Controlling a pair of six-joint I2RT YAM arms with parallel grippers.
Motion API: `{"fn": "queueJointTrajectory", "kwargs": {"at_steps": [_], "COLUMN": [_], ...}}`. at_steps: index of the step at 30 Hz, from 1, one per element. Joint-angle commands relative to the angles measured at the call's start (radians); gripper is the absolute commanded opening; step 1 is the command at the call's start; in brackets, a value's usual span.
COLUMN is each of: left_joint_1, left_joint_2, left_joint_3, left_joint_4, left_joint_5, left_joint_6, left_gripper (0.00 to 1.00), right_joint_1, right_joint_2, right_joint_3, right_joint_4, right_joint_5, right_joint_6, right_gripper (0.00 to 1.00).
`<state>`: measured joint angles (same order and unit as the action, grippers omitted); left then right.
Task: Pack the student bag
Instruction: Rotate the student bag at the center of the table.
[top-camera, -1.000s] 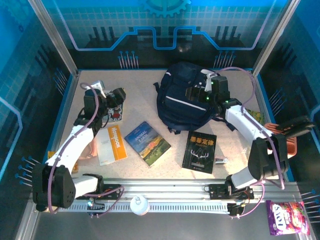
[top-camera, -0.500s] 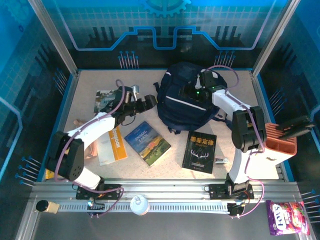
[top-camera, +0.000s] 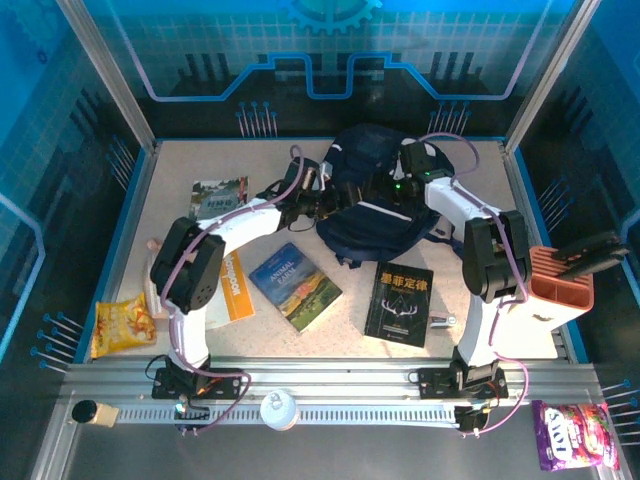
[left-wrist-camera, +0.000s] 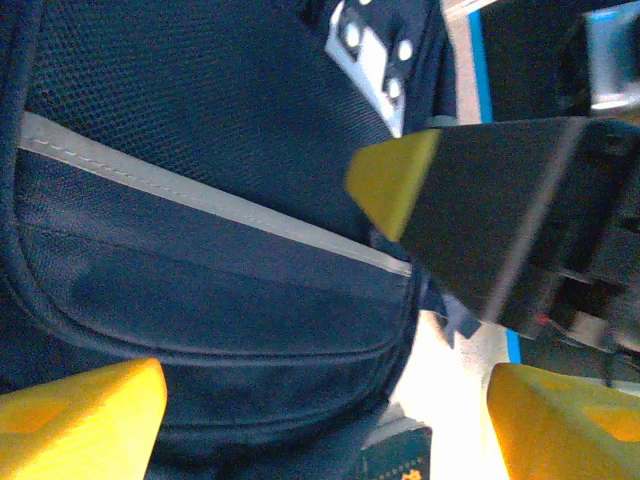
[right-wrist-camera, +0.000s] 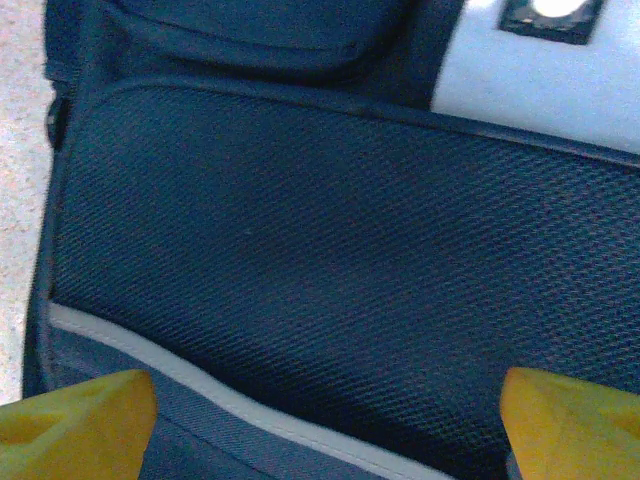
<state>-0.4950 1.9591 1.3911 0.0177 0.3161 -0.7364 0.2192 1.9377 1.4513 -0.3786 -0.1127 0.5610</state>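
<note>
The student bag, dark navy with thin white stripes, lies at the back middle of the table. My left gripper reaches in from the left onto its front. In the left wrist view its yellow fingertips stand wide apart over the bag's front pocket, open, gripping nothing. My right gripper hovers over the bag's top from the right. In the right wrist view it is open just above the bag's mesh panel, near the grey-white patch. One right fingertip also appears in the left wrist view.
In front of the bag lie a blue landscape book, a black book and an orange-and-white book. A booklet lies back left and a yellow snack bag front left. An orange-brown holder stands at the right edge.
My left arm swung from the table's left side across to the bag. The right gripper moved a little left over the bag's top. Both grippers have narrowed slightly.
</note>
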Motion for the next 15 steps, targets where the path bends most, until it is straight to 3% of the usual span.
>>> {"fn": "queueJointTrajectory", "kwargs": {"at_steps": [1, 8, 15], "left_joint_1": [0.000, 0.049, 0.162], "left_joint_2": [0.051, 0.025, 0.021], "left_joint_3": [0.041, -0.042, -0.036], "left_joint_4": [-0.078, -0.121, -0.205], "left_joint_5": [0.006, -0.065, -0.131], "left_joint_6": [-0.026, 0.002, 0.079], "left_gripper": [0.84, 0.86, 0.86], "right_joint_1": [-0.013, 0.041, 0.165], "right_joint_2": [0.040, 0.100, 0.129], "right_joint_3": [0.035, 0.031, 0.030], "right_joint_4": [-0.060, -0.050, 0.114], "right_joint_5": [-0.005, -0.074, -0.172], "right_joint_6": [-0.005, 0.013, 0.146], "right_gripper": [0.89, 0.87, 0.85]}}
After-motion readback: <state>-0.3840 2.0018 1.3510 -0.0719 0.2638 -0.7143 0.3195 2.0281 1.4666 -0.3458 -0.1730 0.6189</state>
